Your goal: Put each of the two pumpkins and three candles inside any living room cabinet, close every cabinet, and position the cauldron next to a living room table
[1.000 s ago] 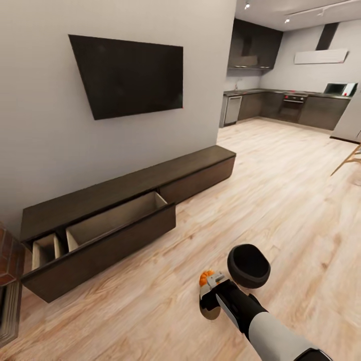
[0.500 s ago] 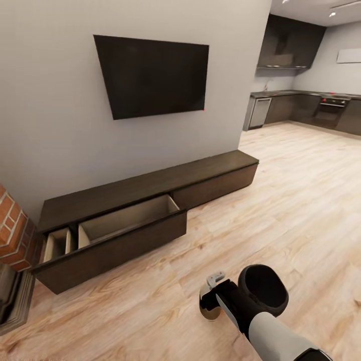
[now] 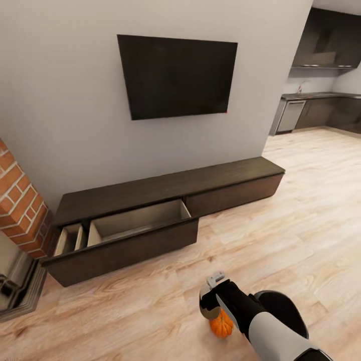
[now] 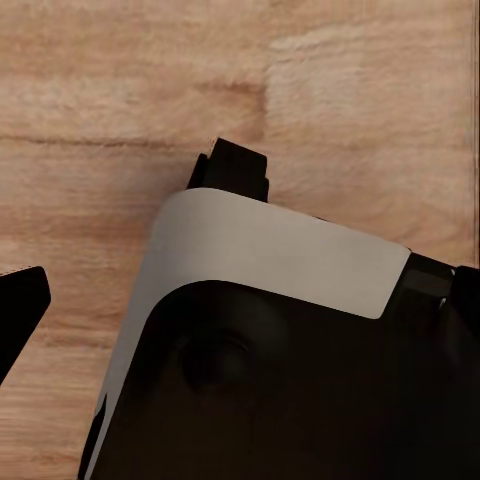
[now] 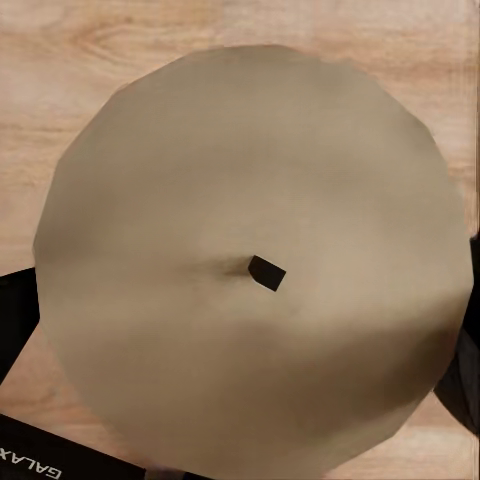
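In the head view my right gripper [image 3: 208, 302] hangs low over the wood floor, shut on a cream-beige candle [image 3: 206, 312]. The right wrist view looks onto that candle's round top [image 5: 250, 190] with its dark wick nub. An orange pumpkin [image 3: 221, 326] sits on the floor just under the gripper. The black cauldron [image 3: 290, 312] stands on the floor behind my forearm. The long dark-brown cabinet [image 3: 165, 184] runs along the wall ahead, its wide drawer [image 3: 135, 221] pulled out and showing a bare tan interior. In the left wrist view, a black shape at the edge may be a finger.
A dark TV [image 3: 178, 75] hangs on the grey wall above the cabinet. A brick fireplace [image 3: 20, 205] with a dark hearth stands at the left. A kitchen [image 3: 321, 100] opens at the far right. Open wood floor [image 3: 281, 225] lies between me and the cabinet.
The camera has swung left: TV and cabinet slid right in the picture, the brick fireplace came in, and the pumpkin reappeared under the gripper. The right gripper still holds the candle.
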`<state>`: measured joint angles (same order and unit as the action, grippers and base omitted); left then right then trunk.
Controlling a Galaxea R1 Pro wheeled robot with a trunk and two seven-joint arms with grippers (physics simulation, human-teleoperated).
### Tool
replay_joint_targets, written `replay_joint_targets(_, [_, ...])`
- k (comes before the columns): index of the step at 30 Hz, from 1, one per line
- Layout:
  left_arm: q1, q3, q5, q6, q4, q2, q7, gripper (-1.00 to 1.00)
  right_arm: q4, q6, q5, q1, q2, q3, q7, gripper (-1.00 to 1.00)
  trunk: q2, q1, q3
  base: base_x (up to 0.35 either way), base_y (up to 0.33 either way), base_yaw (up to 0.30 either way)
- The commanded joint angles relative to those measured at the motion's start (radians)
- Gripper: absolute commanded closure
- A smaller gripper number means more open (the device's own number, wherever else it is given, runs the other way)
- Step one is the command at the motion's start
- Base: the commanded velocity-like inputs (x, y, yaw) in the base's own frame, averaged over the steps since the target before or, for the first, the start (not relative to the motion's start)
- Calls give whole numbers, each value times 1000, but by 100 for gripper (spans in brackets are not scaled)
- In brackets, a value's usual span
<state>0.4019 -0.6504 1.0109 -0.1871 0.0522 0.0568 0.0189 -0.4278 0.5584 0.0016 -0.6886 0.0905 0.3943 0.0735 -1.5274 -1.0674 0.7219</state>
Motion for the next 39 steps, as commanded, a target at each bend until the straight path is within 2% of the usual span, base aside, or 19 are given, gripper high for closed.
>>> replay_joint_targets(1, [0, 0, 0, 0, 0, 0, 0, -100, 0, 0, 0, 0, 0, 0, 0, 100, 0, 0, 0, 222, -239, 291])
replay_joint_targets(6, [0, 0, 0, 0, 0, 0, 0, -100, 0, 0, 0, 0, 1, 0, 0, 100, 0, 0, 0, 120, -134, 291])
replay_joint_targets(39, [0, 0, 0, 0, 0, 0, -1, -100, 0, 0, 0, 0, 8, 0, 0, 100, 0, 0, 0, 1, -1, 292])
